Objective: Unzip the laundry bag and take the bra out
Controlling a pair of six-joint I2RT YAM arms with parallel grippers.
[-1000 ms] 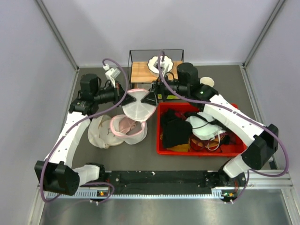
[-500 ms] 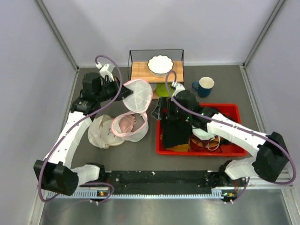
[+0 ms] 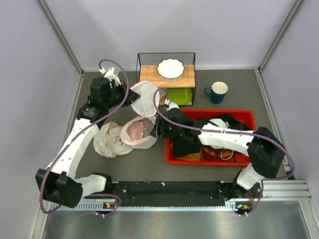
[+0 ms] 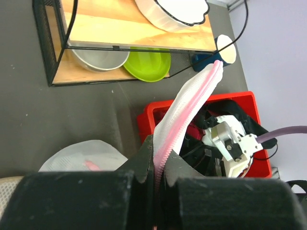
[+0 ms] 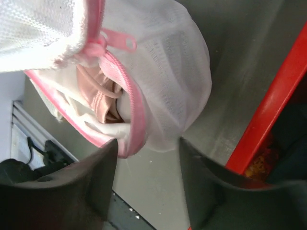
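Bag (image 3: 143,138) sits unzipped: left gripper (image 3: 132,95) clamps its lid (image 3: 145,99) and holds it up so right gripper (image 3: 158,128), jaws apart and empty, can reach the bra (image 3: 133,132)

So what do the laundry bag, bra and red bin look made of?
Laundry bag: fine white mesh, probably synthetic, matte; the weave is visible and the contents show through.
Bra: soft dusty-pink fabric with a slight sheen and creased folds.
Red bin: likely hard plastic; smooth, straight rim.

The bra (image 5: 99,96) is inside the laundry bag (image 5: 175,72), its pink cup and straps showing through the opening. The right arm (image 3: 219,135) covers much of the red bin (image 3: 199,161).
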